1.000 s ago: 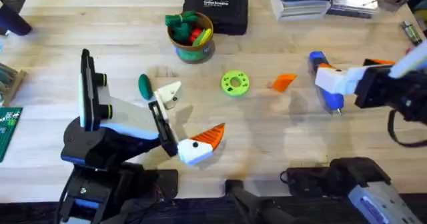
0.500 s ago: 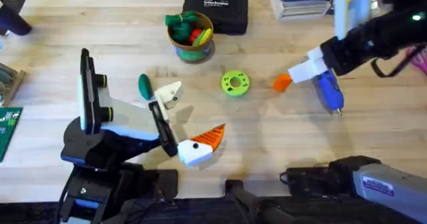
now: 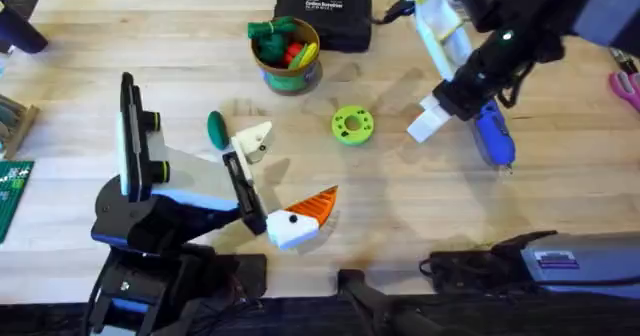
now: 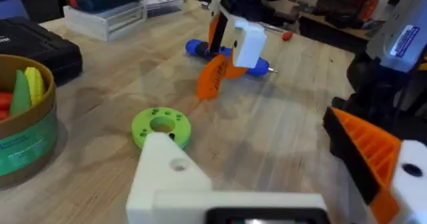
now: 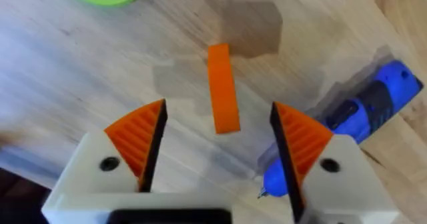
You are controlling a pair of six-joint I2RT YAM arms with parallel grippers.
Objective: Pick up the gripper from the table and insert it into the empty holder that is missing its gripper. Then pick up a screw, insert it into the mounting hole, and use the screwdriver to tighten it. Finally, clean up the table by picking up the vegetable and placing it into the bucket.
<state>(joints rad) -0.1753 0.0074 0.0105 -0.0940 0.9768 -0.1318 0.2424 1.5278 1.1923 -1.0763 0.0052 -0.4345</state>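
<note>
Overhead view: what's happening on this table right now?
The right gripper hangs open over the loose orange gripper, which lies on the table between its fingers, not yet grasped. The blue screwdriver lies right beside it. The left gripper waits low over the table with a bare white holder on one side and an orange pad on the other. The green vegetable lies on the table, not yet in the bucket.
</note>
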